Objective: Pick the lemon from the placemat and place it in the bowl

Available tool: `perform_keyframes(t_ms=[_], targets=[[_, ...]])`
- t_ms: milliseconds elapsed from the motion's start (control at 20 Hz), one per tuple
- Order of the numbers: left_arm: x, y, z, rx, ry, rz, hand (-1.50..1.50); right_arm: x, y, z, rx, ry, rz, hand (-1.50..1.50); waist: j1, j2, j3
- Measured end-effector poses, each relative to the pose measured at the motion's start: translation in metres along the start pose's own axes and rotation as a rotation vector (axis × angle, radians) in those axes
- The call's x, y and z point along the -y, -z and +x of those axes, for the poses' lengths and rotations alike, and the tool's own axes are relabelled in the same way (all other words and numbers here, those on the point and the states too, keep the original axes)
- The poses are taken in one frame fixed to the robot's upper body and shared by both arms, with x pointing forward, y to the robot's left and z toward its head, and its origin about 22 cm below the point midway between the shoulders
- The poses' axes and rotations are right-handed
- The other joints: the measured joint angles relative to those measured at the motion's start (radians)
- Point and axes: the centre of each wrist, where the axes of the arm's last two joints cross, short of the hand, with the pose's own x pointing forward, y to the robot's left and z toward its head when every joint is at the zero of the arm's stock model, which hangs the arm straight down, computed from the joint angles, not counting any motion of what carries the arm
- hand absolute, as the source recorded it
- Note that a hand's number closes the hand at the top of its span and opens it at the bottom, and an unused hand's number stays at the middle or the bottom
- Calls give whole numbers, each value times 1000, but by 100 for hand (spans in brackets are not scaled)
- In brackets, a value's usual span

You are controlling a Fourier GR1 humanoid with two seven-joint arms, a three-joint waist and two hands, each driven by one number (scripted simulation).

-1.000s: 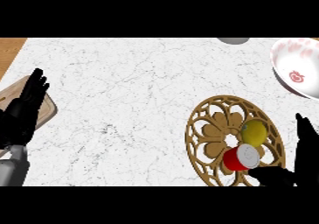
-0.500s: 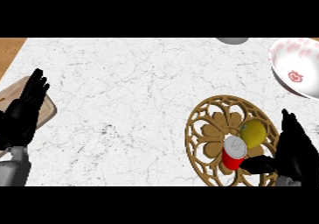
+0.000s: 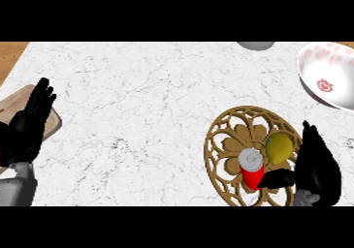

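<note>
The tabletop [image 3: 136, 97] is white stone with fine grey veining, and a strip of bare wood [image 3: 6, 55] shows at its 10 o'clock corner. At 4 o'clock lies the round placemat [image 3: 240, 138], a tan openwork disc cut in a flower pattern inside a plain ring. The lemon [image 3: 278, 147], a smooth yellow oval, sits on the mat toward the mat's 3 o'clock side. Just beside it at 8 o'clock is a red can [image 3: 251, 169] with a silver top.

The bowl [image 3: 329, 72], glossy white with red markings, stands at 2 o'clock and is cut off by the right edge, well apart from the mat. A grey rounded object [image 3: 254, 45] pokes in at 1 o'clock.

The broad middle of the tabletop is bare marble, and the stretch between mat and bowl is bare too.

The right hand [image 3: 317, 164] stands just beside the lemon at its 3 o'clock. Its fingers are straight and released, grasping nothing, and the thumb reaches toward the foot of the can. The left hand [image 3: 29, 121] rests at 9 o'clock over a rounded wooden board [image 3: 56, 123], with its fingers up and released.

Compared with a second ago, the right hand has come in from the 4 o'clock edge to flank the lemon. The can's top sits further toward 10 o'clock and more of its red side shows. The lemon and the left hand are unmoved.
</note>
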Motion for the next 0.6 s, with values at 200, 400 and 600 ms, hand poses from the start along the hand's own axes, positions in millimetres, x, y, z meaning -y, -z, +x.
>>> perform_keyframes(t_ms=[200, 400, 600], targets=[[2, -1, 0, 7, 4, -4, 0, -2, 9, -3, -14, 6, -11, -150, 0, -1, -1], [-2, 0, 1, 11, 4, 1, 0, -12, 20, -8, -32, 4, -6, 150, 0, 0, 0], [-2, 1, 4, 8, 0, -8, 0, -21, 31, -6, -10, 14, 42, 150, 2, 5, 4]])
